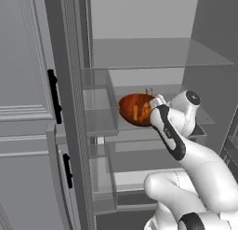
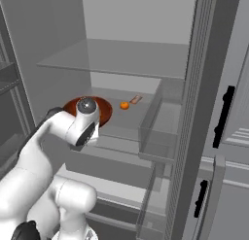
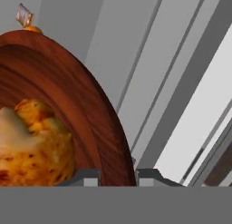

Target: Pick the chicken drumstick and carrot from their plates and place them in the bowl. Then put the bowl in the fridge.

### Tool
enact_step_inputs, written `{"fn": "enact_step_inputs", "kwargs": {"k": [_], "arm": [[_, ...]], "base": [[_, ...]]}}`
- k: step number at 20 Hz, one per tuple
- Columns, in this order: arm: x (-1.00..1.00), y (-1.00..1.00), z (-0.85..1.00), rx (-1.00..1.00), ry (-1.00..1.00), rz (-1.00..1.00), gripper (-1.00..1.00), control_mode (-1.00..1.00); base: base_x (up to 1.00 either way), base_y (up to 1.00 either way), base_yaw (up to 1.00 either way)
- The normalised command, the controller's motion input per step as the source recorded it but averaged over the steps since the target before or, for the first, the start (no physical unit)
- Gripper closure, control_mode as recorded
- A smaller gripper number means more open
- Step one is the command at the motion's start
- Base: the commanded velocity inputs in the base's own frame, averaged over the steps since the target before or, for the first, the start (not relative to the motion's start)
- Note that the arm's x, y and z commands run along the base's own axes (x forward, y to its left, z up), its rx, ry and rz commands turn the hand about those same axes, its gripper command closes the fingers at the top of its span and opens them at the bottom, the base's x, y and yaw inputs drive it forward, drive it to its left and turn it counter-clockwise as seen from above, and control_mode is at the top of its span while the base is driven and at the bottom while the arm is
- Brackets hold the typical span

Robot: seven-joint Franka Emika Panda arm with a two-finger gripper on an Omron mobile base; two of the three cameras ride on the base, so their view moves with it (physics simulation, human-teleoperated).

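Gripper (image 3: pixel 118 175) clamped on bowl (image 1: pixel 135 109) rim, one fingertip (image 3: pixel 86 175) inside, other outside wall | bowl tilted, inside fridge (image 1: pixel 153 61) at middle glass shelf (image 2: pixel 131 120) level | drumstick (image 3: pixel 34 143) in bowl, just ahead of inner fingertip | small orange item (image 2: pixel 125 105) on shelf beyond bowl.

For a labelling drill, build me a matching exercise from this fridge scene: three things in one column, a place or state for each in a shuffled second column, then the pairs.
1. bowl
2. chicken drumstick
3. gripper

A. lies inside the reddish-brown dish
B. shut on the dish's rim
C. sits over a glass shelf in the open fridge

Pairs: 1-C, 2-A, 3-B
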Motion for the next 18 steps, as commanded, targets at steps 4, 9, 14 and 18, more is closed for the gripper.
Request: {"fn": "enact_step_inputs", "kwargs": {"k": [4, 9, 14, 18], "arm": [[0.44, 0.09, -0.32, 0.00, 0.00, 0.05, 1.00, -1.00], [0.44, 0.24, -0.38, 0.00, 0.00, 0.01, 1.00, -1.00], [0.37, 0.18, -0.31, 0.00, 0.00, 0.00, 1.00, -1.00], [0.28, 0.00, -0.26, 0.00, 0.00, 0.00, 1.00, -1.00]], "base": [[0.00, 0.00, 0.00], [0.00, 0.00, 0.00], [0.00, 0.00, 0.00], [0.00, 0.00, 0.00]]}}
